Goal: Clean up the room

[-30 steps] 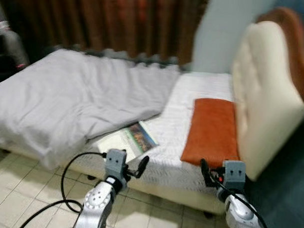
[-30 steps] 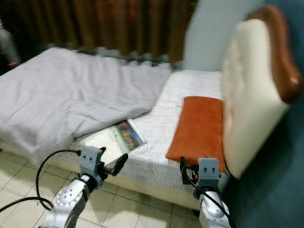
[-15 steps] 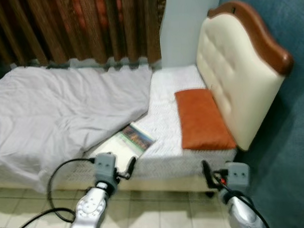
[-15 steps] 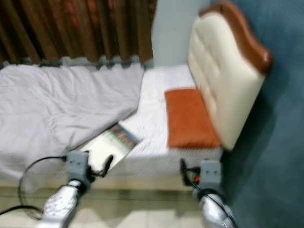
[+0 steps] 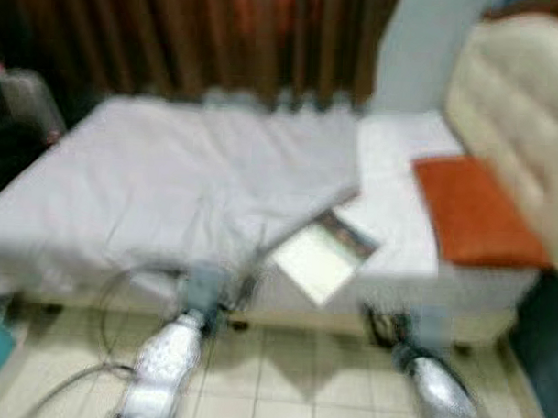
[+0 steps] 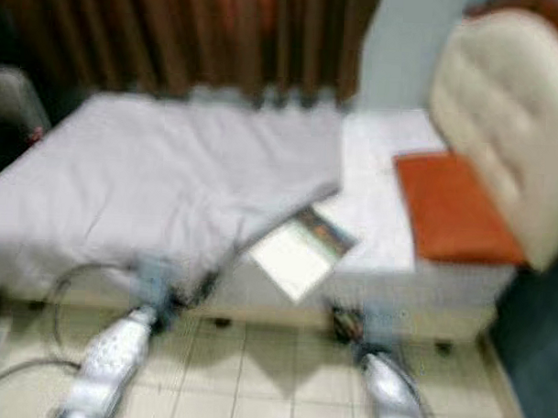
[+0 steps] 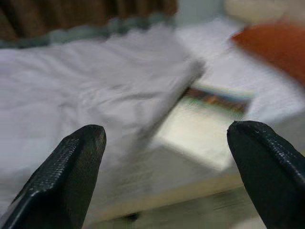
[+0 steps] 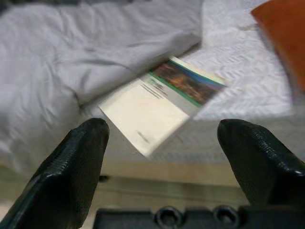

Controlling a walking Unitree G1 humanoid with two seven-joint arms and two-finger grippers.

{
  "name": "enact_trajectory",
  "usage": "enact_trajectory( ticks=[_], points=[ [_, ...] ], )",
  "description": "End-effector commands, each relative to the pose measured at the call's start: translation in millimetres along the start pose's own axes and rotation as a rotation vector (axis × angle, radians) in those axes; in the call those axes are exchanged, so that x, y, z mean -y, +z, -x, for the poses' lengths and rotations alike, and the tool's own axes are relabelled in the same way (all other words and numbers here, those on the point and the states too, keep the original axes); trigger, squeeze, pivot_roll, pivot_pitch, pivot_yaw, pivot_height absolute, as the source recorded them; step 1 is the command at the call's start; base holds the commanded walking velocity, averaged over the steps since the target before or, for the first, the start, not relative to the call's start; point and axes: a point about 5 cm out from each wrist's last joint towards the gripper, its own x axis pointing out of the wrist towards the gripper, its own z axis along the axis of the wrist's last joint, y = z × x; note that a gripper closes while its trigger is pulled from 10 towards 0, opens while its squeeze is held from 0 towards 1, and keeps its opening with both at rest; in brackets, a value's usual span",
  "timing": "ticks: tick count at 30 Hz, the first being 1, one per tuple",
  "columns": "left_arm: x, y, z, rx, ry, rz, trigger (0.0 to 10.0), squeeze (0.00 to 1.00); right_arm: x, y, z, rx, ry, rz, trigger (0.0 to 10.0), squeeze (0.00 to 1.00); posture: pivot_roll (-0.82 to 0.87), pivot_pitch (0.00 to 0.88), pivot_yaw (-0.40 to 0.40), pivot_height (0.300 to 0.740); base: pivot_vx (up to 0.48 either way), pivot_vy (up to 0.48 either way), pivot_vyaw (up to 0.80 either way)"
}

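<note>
Blurred bed [image 6: 378, 267], grey duvet [image 6: 161, 173], booklet [image 6: 300, 249] overhanging the mattress edge, orange pillow [image 6: 453, 210] by cream headboard [image 6: 507, 116], brown curtains [image 6: 203, 32]

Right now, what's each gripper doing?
Left gripper: open, empty, short of the bed.
Right gripper: open, empty, facing the booklet.

Home bedroom: bed [image 5: 170, 182], headboard [image 5: 512, 98].
</note>
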Motion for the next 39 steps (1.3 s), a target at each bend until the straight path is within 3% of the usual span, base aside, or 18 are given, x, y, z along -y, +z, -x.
enact_trajectory(
  ticks=[1,14,22,27,30,33,39],
  points=[
    [12.3,8,-8.6,0.02,-0.051,0.005,10.0,0.0,12.2,2,2.0,0.003,-0.03,0.023,10.0,0.0,-0.04,0.029,0.056,0.74,0.412,0.244,0.0],
    [18.9,10,-16.4,0.013,-0.122,-0.041,10.0,0.0,9.0,0,-0.1,-0.014,-0.018,0.028,10.0,0.0,-0.05,0.029,0.061,0.74,0.455,0.019,-0.39],
    [24.4,7,-15.9,0.007,-0.123,-0.005,10.0,0.0,11.3,-2,1.2,-0.02,-0.019,0.042,10.0,0.0,-0.05,0.029,0.056,0.74,0.469,0.0,-0.77],
    [27.2,4,-14.6,0.01,-0.104,0.054,10.0,0.0,11.0,-4,2.4,-0.035,-0.006,0.052,10.0,0.0,-0.05,0.036,0.05,0.74,0.469,0.0,0.0],
    [26.0,-5,-5.9,0.011,0.01,0.185,10.0,0.0,9.4,-10,6.5,-0.089,0.033,0.091,10.0,0.0,-0.05,0.068,0.015,0.74,0.294,0.0,0.0],
    [31.0,-18,7.9,-0.009,0.043,0.171,10.0,0.0,12.8,-15,13.5,-0.125,0.063,0.113,10.0,0.0,-0.05,0.094,-0.032,0.74,0.0,0.0,0.0],
    [39.0,-20,13.2,-0.019,0.003,0.107,10.0,0.0,13.1,-22,14.9,-0.154,0.064,0.1,10.0,0.0,-0.04,0.112,-0.035,0.74,0.0,0.0,0.0]
  ],
)
